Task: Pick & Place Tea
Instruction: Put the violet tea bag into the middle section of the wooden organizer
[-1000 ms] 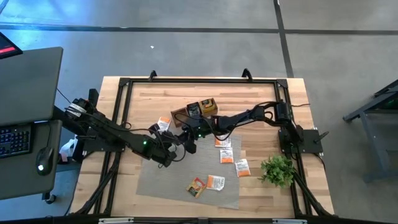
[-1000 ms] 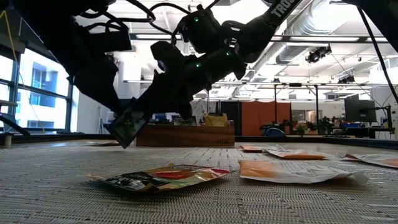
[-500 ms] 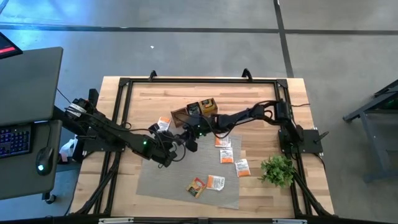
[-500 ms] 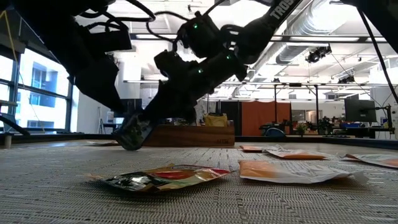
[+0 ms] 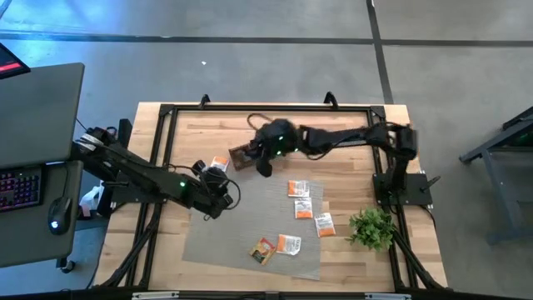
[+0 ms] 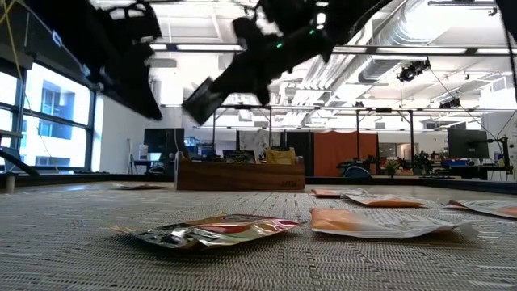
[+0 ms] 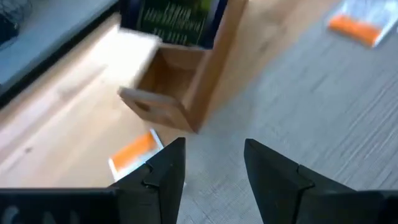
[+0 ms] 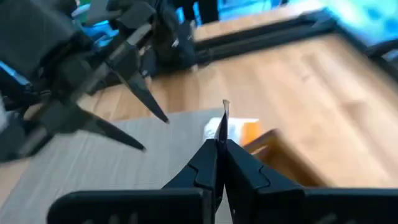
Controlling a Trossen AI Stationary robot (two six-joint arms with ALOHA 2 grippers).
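The right gripper (image 8: 219, 144), fingers clamped on the edge of a dark tea sachet (image 8: 224, 121), hangs over the wooden box (image 5: 243, 155) near the tabletop's far edge. Such a thin pinch could slip, or the sachet could land beside the box. The left gripper (image 7: 210, 163), fingers apart and empty, waits nearby over the grey mat (image 5: 250, 229). Loose sachets (image 5: 301, 200) lie clear of both.

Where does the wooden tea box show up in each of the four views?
High view: wooden tea box at the mat's back edge, under the right gripper.
Low view: centre, far behind the sachets.
Left wrist view: upper middle.
Right wrist view: right of centre, blurred.
Shared landmark: grey mat.
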